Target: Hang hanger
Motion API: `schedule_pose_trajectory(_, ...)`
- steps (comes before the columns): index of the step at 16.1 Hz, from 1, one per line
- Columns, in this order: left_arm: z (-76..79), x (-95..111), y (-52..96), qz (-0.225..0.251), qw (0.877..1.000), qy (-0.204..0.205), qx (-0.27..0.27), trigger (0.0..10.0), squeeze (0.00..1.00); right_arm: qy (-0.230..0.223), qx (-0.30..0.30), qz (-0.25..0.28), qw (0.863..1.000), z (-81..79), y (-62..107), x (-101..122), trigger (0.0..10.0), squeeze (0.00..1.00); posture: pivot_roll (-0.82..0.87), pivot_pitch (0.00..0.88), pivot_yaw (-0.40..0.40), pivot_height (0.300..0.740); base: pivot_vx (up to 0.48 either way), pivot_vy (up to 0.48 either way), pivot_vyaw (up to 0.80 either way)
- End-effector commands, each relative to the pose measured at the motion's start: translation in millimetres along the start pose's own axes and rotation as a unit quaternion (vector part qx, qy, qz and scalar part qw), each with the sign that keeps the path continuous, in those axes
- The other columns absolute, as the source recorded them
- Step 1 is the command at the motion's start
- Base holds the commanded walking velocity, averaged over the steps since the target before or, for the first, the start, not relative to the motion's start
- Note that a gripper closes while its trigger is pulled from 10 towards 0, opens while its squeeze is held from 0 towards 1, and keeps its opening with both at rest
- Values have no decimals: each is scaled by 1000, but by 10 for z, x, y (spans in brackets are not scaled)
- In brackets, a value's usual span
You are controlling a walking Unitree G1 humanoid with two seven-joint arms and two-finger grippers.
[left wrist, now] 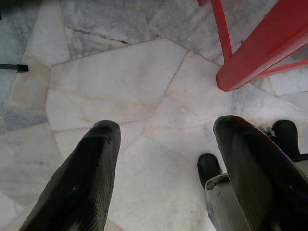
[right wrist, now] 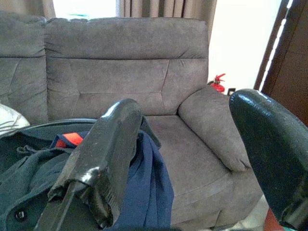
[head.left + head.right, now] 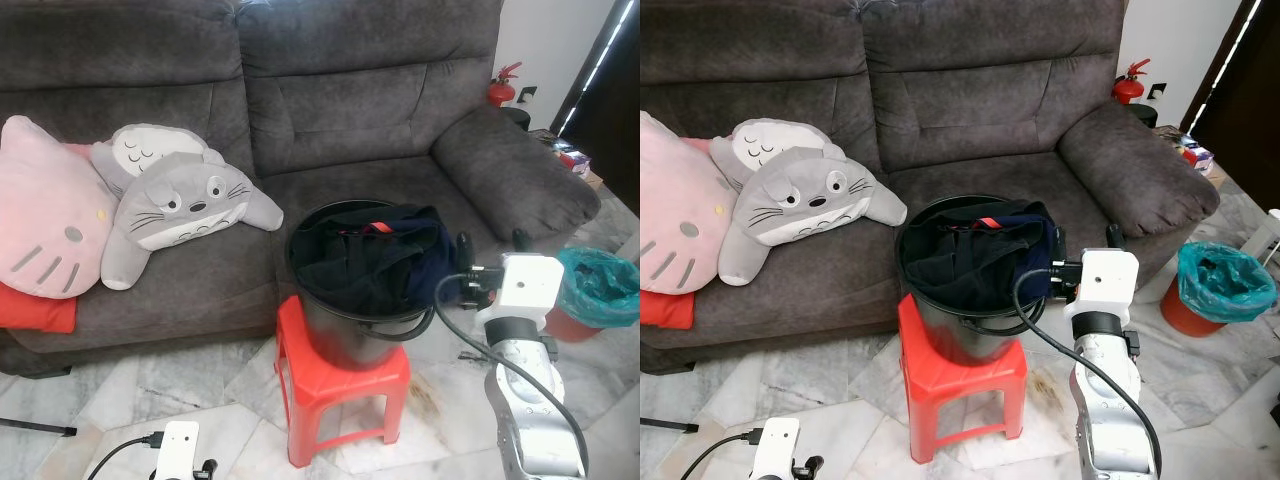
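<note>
Before me stands a grey sofa (image 3: 350, 110) with a pink cat cushion (image 3: 45, 225) and two grey plush cushions (image 3: 185, 205). The floor (image 3: 130, 390) is pale marble slabs. A red fire extinguisher (image 3: 502, 88) sits by the white wall (image 3: 555, 50), near a dark doorway (image 3: 610, 90).

The right hand (image 2: 185, 159) is raised with fingers spread apart; the left hand (image 1: 166, 173) hangs low, likewise parted.

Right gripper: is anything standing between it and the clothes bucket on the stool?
Nothing visible. The open right gripper sits just beside the rim of the black bucket, where the dark clothes drape over. No hanger can be made out; if one is inside, the clothes cover it.
</note>
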State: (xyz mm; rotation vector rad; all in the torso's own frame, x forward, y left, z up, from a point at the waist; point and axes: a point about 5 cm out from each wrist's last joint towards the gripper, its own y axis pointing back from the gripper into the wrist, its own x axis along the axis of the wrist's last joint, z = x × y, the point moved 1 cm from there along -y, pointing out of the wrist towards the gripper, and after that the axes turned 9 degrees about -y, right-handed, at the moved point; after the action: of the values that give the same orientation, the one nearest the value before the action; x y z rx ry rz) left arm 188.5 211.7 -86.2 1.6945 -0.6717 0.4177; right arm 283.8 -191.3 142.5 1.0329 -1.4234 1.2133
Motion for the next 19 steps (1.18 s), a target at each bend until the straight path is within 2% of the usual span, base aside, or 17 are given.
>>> schedule_pose_trajectory(1,3,-60,11,-11,1000,9,-3,10000,0,-3,-9,4,1000,37,3,50,10000,0,-120,0,24,740,296,0,0)
schedule_pose_trajectory(11,18,-60,11,-12,1000,4,-8,10000,0,-19,-39,-3,999,100,14,25,10000,0,-113,0,23,740,308,0,-63)
schedule_pose_trajectory(13,30,-66,13,-12,1000,6,-12,10000,0,-21,-43,-4,999,104,29,16,10000,0,-115,0,24,740,0,0,-700)
schedule_pose_trajectory(15,28,-70,14,-13,1000,5,-11,10000,0,-19,-44,3,999,112,46,42,10000,0,-114,0,24,740,0,0,0)
schedule_pose_trajectory(17,-5,-85,17,-16,1000,4,-5,10000,0,-21,-58,2,998,195,97,79,10000,0,-122,0,27,740,0,0,0)
schedule_pose_trajectory(19,-32,-92,18,-18,1000,3,-1,10000,0,18,-85,-24,996,395,186,58,10000,0,-128,0,29,740,0,0,0)
